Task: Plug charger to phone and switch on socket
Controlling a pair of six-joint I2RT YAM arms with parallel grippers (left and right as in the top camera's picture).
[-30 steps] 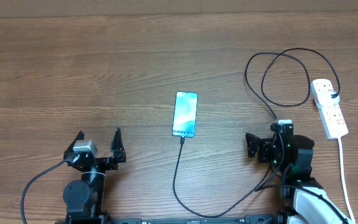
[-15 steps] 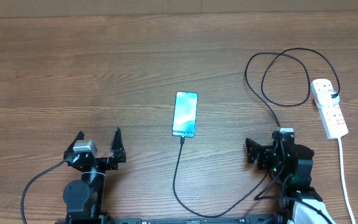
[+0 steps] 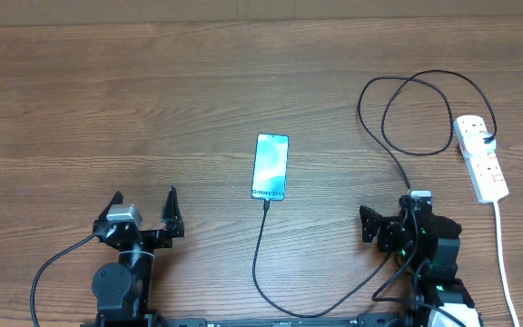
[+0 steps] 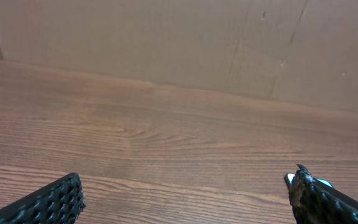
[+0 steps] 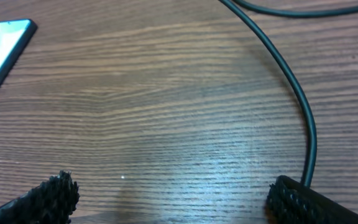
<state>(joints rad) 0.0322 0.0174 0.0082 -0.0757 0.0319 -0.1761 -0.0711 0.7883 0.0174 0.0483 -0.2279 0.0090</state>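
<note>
Both left fingers (image 3: 171,204) and right fingers (image 3: 365,220) stood wide, empty. On the desk (image 3: 107,91), the charger (image 5: 304,107) appeared plugged into the phone (image 3: 271,166); the socket (image 3: 481,159), far right, perhaps awaited switching.

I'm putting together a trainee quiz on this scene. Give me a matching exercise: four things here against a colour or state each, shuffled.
Things:
1 phone
2 socket
3 charger
4 left gripper

Descriptions:
a white, far right
b jaws open, nothing between them
c light blue screen, centre
d thin, black, looping

Pairs: 1-c; 2-a; 3-d; 4-b
</note>
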